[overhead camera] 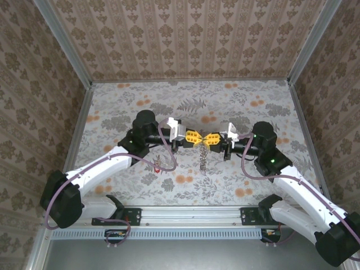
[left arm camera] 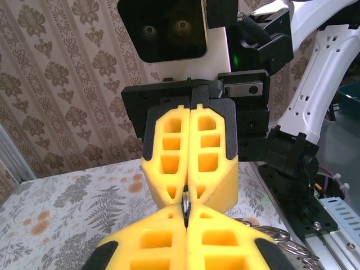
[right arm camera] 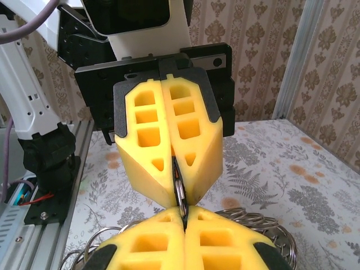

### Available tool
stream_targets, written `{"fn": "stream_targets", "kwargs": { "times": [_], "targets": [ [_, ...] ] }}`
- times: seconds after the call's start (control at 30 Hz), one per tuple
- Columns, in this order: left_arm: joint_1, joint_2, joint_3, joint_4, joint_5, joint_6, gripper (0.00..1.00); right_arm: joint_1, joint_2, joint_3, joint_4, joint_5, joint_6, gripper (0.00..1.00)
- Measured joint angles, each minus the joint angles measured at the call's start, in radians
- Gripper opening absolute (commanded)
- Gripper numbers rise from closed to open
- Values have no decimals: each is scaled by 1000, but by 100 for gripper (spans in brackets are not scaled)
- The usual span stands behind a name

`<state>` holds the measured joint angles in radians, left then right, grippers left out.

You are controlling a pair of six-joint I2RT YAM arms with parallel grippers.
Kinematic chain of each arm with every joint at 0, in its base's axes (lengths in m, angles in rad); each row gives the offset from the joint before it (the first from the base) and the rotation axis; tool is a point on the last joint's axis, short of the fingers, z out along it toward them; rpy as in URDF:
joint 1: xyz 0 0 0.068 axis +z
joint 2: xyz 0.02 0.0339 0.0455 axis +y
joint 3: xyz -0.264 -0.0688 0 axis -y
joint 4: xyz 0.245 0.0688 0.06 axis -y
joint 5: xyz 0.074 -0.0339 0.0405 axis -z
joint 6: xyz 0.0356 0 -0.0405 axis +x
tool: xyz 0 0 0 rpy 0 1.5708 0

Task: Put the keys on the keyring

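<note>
Floral tabletop (overhead camera: 236, 107), papered walls on three sides. Left end effector (overhead camera: 193, 136) and right end effector (overhead camera: 212, 139) stood tip to tip, both clenched on the keyring (overhead camera: 202, 160), its strand hanging below them. Key (overhead camera: 158, 167), red-headed, lay on the tabletop left of the keyring. Judgement: hold the ring firmly with one end effector, free the other for the key, and avoid twisting the ring.

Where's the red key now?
Top view: the red key lies on the table left of centre, nearer the bases than the left gripper, apart from the keyring pinched between it and the right gripper.
</note>
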<state>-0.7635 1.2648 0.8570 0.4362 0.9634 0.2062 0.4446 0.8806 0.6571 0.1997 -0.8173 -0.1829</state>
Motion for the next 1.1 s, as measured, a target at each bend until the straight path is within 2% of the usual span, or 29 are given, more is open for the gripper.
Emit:
{"fn": "stream_targets", "kwargs": {
  "times": [0.07, 0.17, 0.3, 0.37, 0.43, 0.6, 0.73, 0.83, 1.0, 1.07, 1.1],
  "targets": [
    [0, -7, 0, -22, -15, 3, 22, 2, -2, 0, -8, 12, -25, 0],
    [6, -48, 0, -120, -38, 31, 40, 39, -11, 6, -106, 72, -147, 0],
    [49, -154, -13, -269, -89, 53, 47, 113, 21, 66, -322, 203, -380, 0],
    [71, -200, -14, -349, -135, 59, 62, 128, 32, 80, -385, 257, -470, 0],
    [90, -240, -14, -438, -210, 46, 71, 149, 36, 87, -436, 325, -554, 0],
    [132, -297, -15, -622, -463, -107, 79, 252, 46, 92, -510, 516, -744, 0],
    [197, -318, -16, -774, -648, -311, 79, 322, 45, 92, -525, 631, -858, 0],
    [251, -321, -18, -881, -713, -438, 78, 343, 40, 92, -525, 674, -915, 0],
    [294, -285, -32, -1030, -733, -634, 67, 346, 37, 92, -529, 688, -953, 0],
    [294, -237, -35, -1081, -732, -701, 58, 346, 47, 100, -543, 687, -955, 0],
    [294, -206, -35, -1106, -727, -734, 56, 345, 61, 107, -550, 686, -954, 0]
  ]
}}
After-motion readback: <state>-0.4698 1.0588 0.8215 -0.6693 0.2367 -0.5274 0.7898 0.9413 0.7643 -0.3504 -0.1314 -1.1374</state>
